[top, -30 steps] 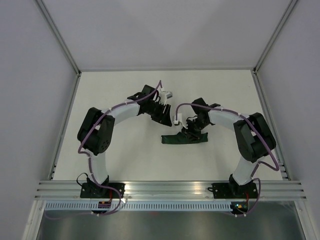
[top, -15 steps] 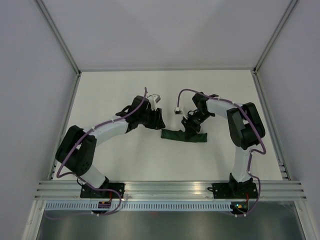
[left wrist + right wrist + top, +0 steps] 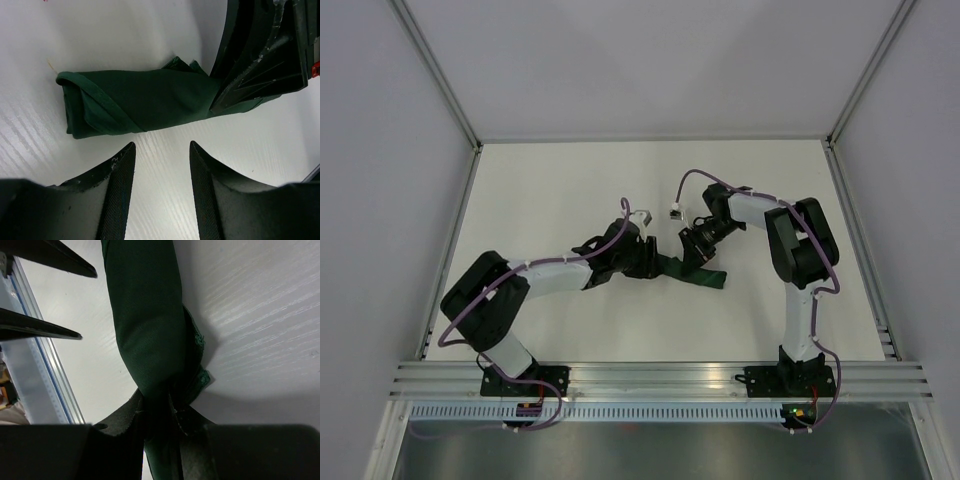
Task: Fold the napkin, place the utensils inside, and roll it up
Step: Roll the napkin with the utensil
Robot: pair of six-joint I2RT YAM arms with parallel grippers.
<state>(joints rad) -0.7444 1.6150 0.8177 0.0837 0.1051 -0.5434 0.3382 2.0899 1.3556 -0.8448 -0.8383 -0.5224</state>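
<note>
Aluminium rails [image 3: 660, 375] run along the near edge of the white surface [image 3: 570, 180], and both arms rise from them. The left arm leans low across the surface with a purple cable [image 3: 545, 262] running along it. It ends in the left hand [image 3: 648, 262], whose fingers [image 3: 117, 185] stand apart with bare surface between them, so this hand is open and holds nothing.

Just beyond its fingertips lies the napkin [image 3: 140, 100], dark green and wound into a short, thick roll that lies crosswise in front of the hand. In the left wrist view a strip of white surface separates the fingertips from the roll, so they are near it but not touching. One end of the roll shows layered, folded edges. The middle runs under the right hand [image 3: 698, 248], which comes in from the far side at the end of an arm arched high over the surface.

In the right wrist view that hand's fingers [image 3: 125, 417] are pinched shut on the green fabric near its middle. The roll bulges out from between them and stretches away from the hand, with a small ruffled edge beside the grip. The left hand's two dark fingertips show off to one side of the roll's length. What the roll holds inside cannot be told.

Farther on, the surface runs to grey wall panels [image 3: 650, 60].
</note>
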